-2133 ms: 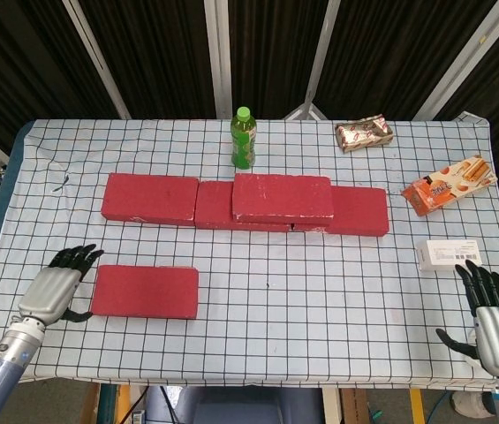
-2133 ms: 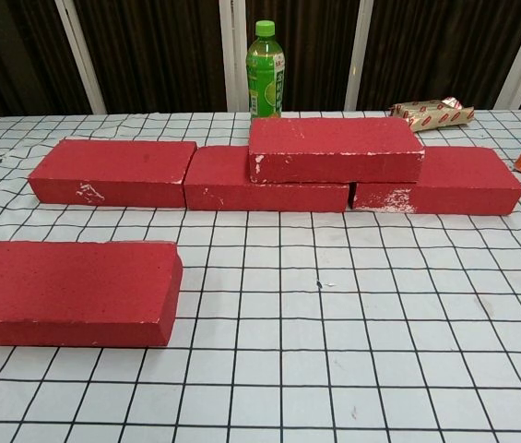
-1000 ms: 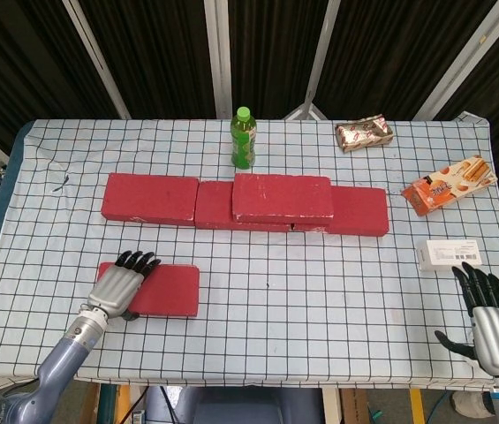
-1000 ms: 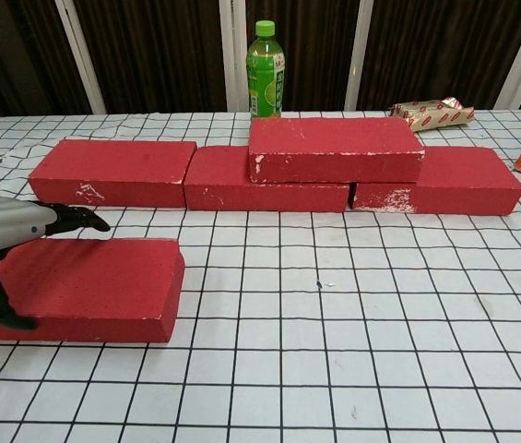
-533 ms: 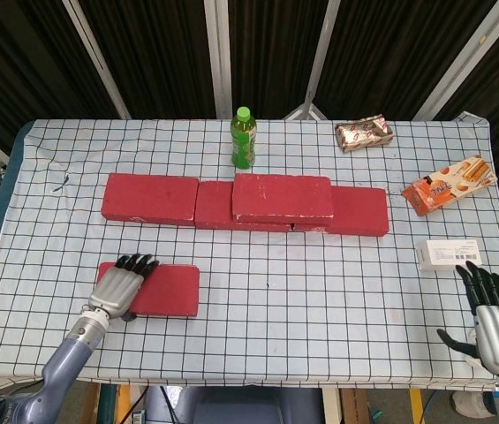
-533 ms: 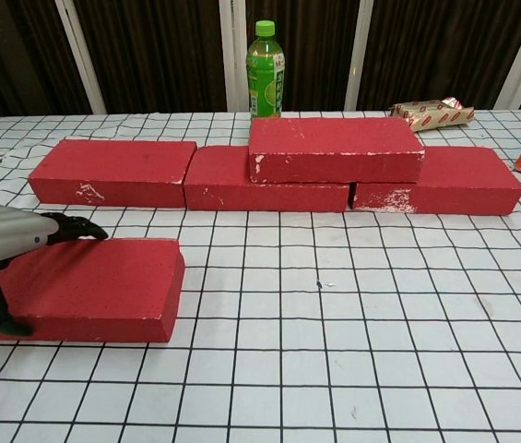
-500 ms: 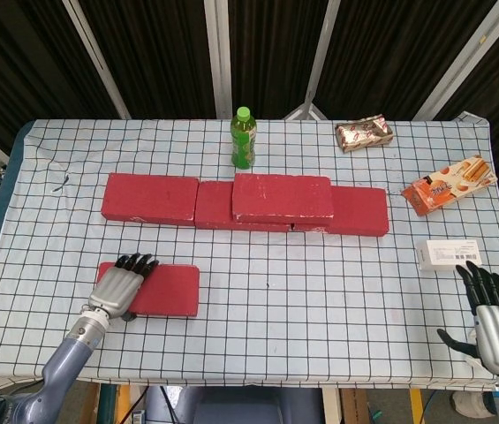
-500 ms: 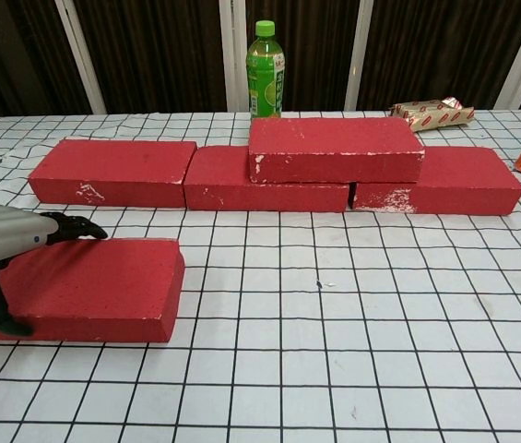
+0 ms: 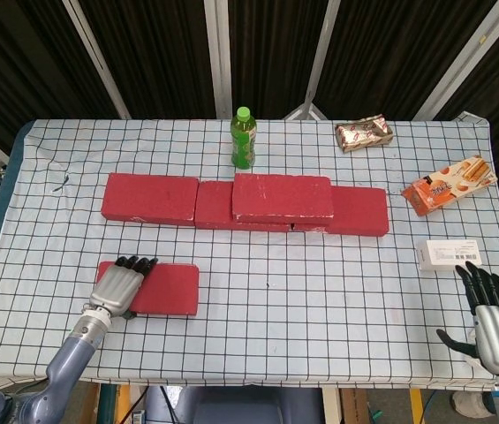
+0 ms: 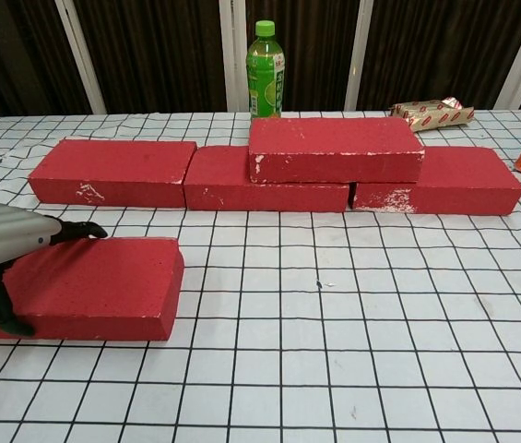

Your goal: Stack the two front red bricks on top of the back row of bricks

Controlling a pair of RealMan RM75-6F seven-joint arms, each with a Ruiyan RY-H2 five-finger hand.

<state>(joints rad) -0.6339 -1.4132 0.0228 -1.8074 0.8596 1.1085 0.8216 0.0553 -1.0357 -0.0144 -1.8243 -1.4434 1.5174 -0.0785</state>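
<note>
One red brick (image 9: pixel 165 289) (image 10: pixel 103 277) lies flat at the front left. My left hand (image 9: pixel 117 290) (image 10: pixel 6 235) grips its left end, fingers reaching across the top to the far edge and thumb against the near face. The back row holds three red bricks: left (image 9: pixel 149 198), middle (image 9: pixel 214 208) and right (image 9: pixel 359 210). A further red brick (image 9: pixel 282 197) (image 10: pixel 334 148) sits stacked across the middle and right ones. At the front right corner my right hand (image 9: pixel 495 318) is open and holds nothing; the chest view does not show it.
A green bottle (image 9: pixel 243 140) (image 10: pixel 266 69) stands just behind the back row. A wrapped snack (image 9: pixel 364 133) lies at the back right, an orange biscuit box (image 9: pixel 448 185) at the right, and a white box (image 9: pixel 448 254) in front of my right hand.
My left hand came in from the left of the front brick onto its left end and settled lower on it. The right hand has barely moved.
</note>
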